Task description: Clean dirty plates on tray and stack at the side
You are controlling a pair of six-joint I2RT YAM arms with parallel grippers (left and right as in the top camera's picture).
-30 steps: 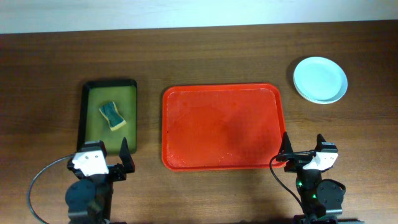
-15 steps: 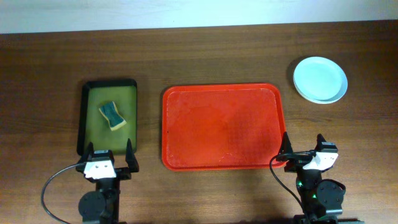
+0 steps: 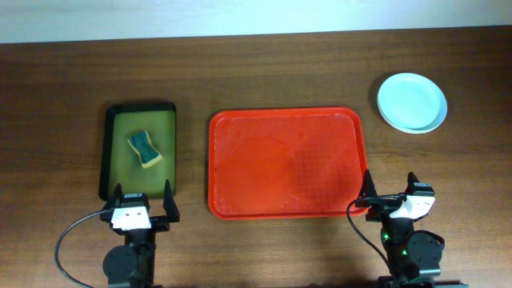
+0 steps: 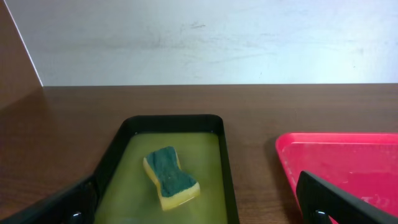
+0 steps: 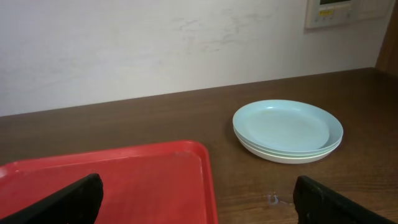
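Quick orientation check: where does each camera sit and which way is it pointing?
Overhead: above the table, looking straight down; both arms show at the near edge, left gripper and right gripper.
Left wrist: low, facing the wall over the sponge in the olive-green tray; own fingers at the bottom corners.
Right wrist: low, facing the wall toward the stacked plates; own fingers at the bottom corners.
Shared: both wrist views catch the red tray.

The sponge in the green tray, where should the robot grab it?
Best at its narrow middle. The sponge lies flat, green side up, and pinches in like a waist, so a grip fits across there. Come straight down from above, since the raised rim of the olive-green tray probably blocks a sideways reach. The left gripper, open, is nearest.
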